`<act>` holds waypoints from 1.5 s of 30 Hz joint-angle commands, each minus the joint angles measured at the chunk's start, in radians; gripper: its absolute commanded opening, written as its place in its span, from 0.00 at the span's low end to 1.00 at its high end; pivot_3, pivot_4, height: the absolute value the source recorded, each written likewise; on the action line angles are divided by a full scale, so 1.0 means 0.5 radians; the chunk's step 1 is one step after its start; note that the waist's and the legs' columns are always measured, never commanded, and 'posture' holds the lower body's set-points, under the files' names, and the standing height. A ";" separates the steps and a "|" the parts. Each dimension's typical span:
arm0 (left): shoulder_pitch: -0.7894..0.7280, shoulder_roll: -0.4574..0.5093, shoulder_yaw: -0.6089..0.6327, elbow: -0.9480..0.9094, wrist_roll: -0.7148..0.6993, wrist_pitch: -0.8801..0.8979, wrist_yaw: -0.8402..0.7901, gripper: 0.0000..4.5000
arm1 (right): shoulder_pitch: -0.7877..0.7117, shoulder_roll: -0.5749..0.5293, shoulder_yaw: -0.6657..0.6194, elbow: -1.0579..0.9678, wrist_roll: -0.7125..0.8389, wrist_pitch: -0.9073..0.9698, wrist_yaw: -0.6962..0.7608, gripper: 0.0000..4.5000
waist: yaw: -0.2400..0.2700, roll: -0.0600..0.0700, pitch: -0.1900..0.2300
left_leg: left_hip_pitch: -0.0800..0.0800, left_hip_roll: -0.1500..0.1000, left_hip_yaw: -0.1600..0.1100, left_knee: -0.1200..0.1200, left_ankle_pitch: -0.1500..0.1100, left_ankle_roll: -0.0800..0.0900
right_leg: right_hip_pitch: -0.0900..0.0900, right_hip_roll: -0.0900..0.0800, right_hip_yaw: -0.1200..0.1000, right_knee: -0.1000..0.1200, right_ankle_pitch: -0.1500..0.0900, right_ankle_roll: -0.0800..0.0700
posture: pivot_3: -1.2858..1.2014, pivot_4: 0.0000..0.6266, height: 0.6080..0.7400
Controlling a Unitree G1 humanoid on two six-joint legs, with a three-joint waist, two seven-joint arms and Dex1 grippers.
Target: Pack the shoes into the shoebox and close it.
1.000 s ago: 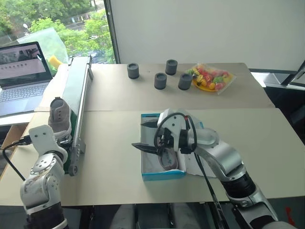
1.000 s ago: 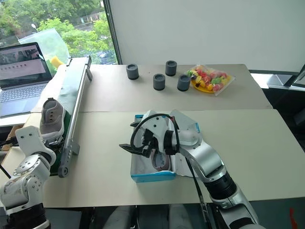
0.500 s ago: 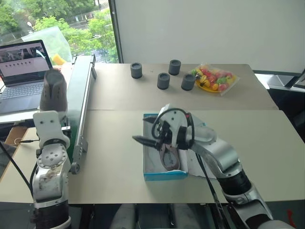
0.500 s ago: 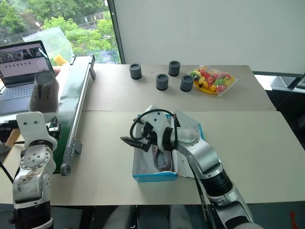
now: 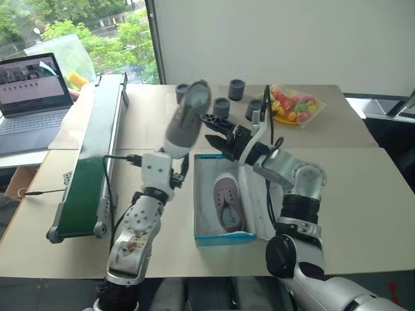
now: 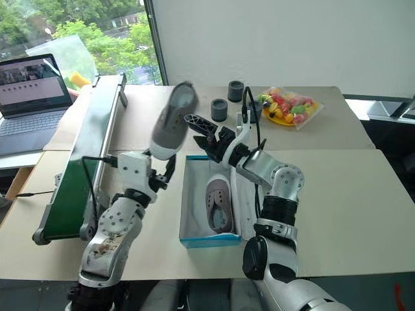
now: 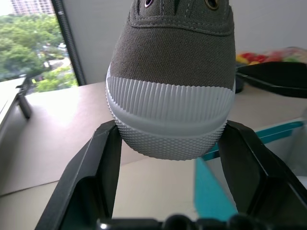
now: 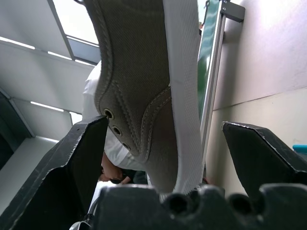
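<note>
Left gripper (image 5: 170, 170) clamped on the toe of the second shoe (image 5: 187, 119), holding it nearly upright, heel up, at centre frame just left of the shoebox (image 5: 202, 241). Right gripper (image 5: 218, 133) spread wide and empty, right beside that raised shoe above the box's far end. Probably just needs handing over to the open right gripper, the left letting go as the right closes on it.

White wall (image 5: 292, 32), window (image 5: 78, 26) w/ trees (daylit), beige tables (image 5: 363, 188)

laptop (image 5: 32, 91), green conveyor belt (image 5: 91, 162), grey cups (image 5: 237, 89), fruit bag (image 5: 295, 105)
</note>
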State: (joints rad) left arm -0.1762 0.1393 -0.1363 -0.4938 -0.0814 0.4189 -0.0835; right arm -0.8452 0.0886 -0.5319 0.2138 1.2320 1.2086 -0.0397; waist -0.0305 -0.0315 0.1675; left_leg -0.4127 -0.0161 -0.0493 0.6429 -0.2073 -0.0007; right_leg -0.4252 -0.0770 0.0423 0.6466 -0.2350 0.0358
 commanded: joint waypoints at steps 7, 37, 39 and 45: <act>-0.221 -0.121 -0.075 0.008 -0.188 0.123 -0.186 0.59 | -0.001 0.115 0.162 -0.193 0.247 -0.119 -0.228 0.89 | -0.032 0.000 0.000 | 0.002 -0.001 0.001 0.003 0.000 0.001 | 0.003 0.001 0.000 -0.001 -0.001 0.001 | 0.52 0.24 1.00; 0.350 0.454 0.254 -0.526 -0.419 0.416 -0.562 1.00 | -0.400 -0.669 0.482 -0.186 0.017 -0.010 -0.295 0.25 | -0.026 0.008 0.005 | 0.002 -0.001 0.002 0.003 0.001 0.001 | 0.001 0.001 0.000 -0.005 -0.001 0.001 | 0.52 0.24 1.00; 0.378 0.551 0.300 -0.586 -0.471 0.457 -0.629 1.00 | -0.494 -0.826 0.531 -0.100 0.051 0.343 -0.381 0.25 | -0.023 0.008 0.005 | 0.003 0.000 0.001 0.003 0.001 0.001 | 0.002 0.002 -0.001 -0.006 -0.002 0.001 | 0.52 0.24 1.00; 0.355 0.831 0.292 -0.668 -0.573 0.513 -0.846 1.00 | -0.525 -1.204 0.941 0.076 0.746 0.812 -0.638 0.25 | -0.019 0.008 0.005 | 0.005 0.000 0.002 0.003 0.001 0.002 | 0.008 0.001 -0.001 -0.010 -0.002 0.000 | 0.52 0.24 1.00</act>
State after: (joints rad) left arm 0.0116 0.5424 0.0063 -0.7899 -0.3556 0.6819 -0.4820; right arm -1.0889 -0.4713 -0.1096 0.2501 1.4374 1.5975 -0.3191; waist -0.0398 -0.0276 0.1698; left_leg -0.4105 -0.0163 -0.0485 0.6442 -0.2070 0.0003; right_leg -0.4211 -0.0768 0.0416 0.6414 -0.2361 0.0359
